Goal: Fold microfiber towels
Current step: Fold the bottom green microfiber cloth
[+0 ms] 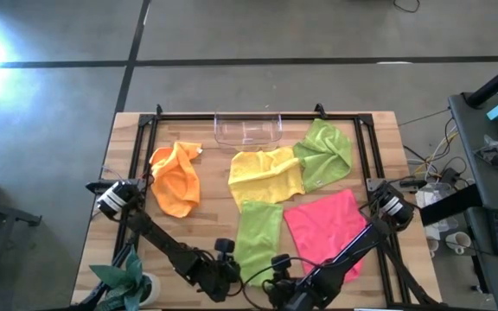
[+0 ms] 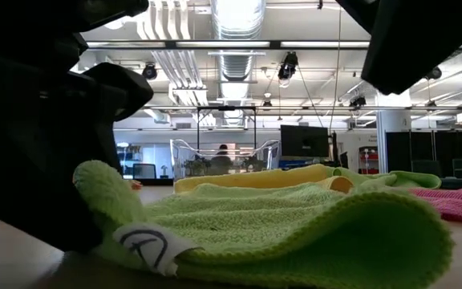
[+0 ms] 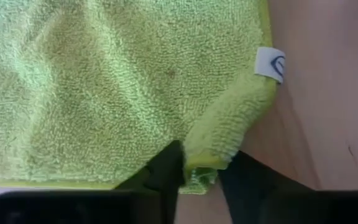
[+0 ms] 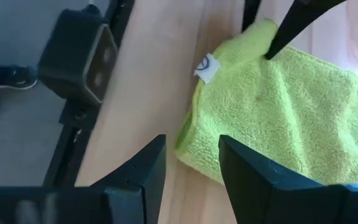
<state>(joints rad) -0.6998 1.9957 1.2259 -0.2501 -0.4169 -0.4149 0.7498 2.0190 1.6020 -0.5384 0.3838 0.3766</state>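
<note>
My left gripper, at the bottom centre of the overhead frame, pinches a bunched corner of the near lime green microfiber towel, its two dark fingers closed on a raised fold of the soft pile beside a small white sewn-in label. My right gripper hovers just beside it, low over the towel's near edge where that edge meets the light wooden table; its jaws stand apart with nothing between them.

That green towel lies lengthwise in the lower middle of the overhead frame, a strip running up toward a crumpled yellow microfiber towel at the centre. A flat pink microfiber towel lies just to its right, at lower right of centre. A second lime green microfiber towel lies rumpled at upper right of centre, overlapping the yellow one's right edge. A heaped orange microfiber towel sits apart at left of centre.

A clear plastic tray stands at the table's far edge, in the upper middle of the frame, just beyond the yellow towel. A black metal frame borders the tabletop, and a small green plant in a white pot occupies the lower left corner.
</note>
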